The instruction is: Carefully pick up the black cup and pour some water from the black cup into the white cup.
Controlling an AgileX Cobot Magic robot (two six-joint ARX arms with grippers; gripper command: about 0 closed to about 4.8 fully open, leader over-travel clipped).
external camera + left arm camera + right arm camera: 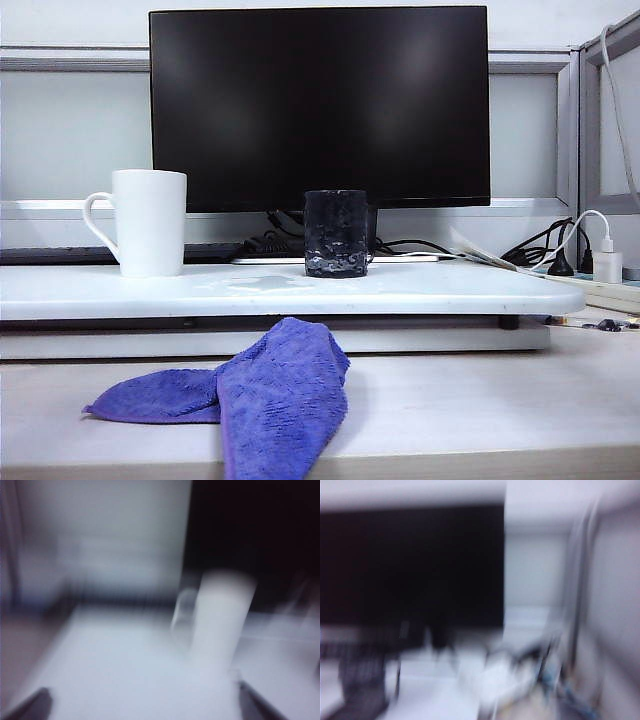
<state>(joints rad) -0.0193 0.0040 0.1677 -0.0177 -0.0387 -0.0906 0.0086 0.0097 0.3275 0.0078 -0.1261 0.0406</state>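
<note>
Nothing was gripped yet: black cup (335, 233) sat right of the white cup (148, 222) on the white board (420, 290), both grippers off the exterior view with pincers spread wide, so next came a careful reach.

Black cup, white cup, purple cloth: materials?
Black cup: looks like dark smoky glass, with a dimpled wall and pale glints low down. White cup: likely glazed ceramic, plain and glossy, with a loop handle. Purple cloth: looks like soft microfibre, matte and nubby, lying in folds. Neither gripper shows in the exterior view.
</note>
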